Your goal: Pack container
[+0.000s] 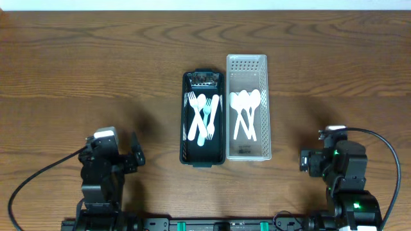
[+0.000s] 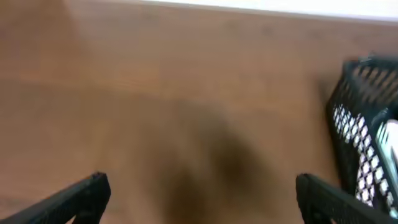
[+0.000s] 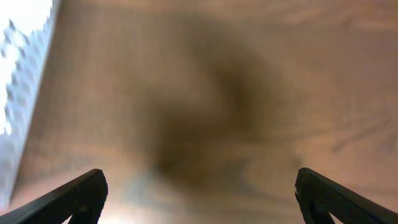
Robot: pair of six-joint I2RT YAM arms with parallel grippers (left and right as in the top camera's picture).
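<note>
Two centred for either arm's reach: black slotted plastic bin (image 1: pixel 185 122), white perforated plastic tray (image 1: pixel 246 64) | left end effector (image 2: pixel 202 183), right end effector (image 3: pixel 200 177) spread, empty

Left wrist view: whole frame soft. We see only the tips of the left gripper (image 2: pixel 199 199) fingers (image 2: pixel 78 200), cut by the bottom edge. The black basket (image 2: pixel 364 137) runs off the right edge.

Right wrist view: equally soft. The right gripper (image 3: pixel 199 196) fingers (image 3: pixel 74 199) are cut at the bottom, the white tray (image 3: pixel 18 99) at the left.

Overhead: we cannot count the overlapping white cutlery (image 1: pixel 203 115) in the basket. The left arm (image 1: pixel 101 179) and right arm (image 1: pixel 347 186) both run off the bottom edge.
</note>
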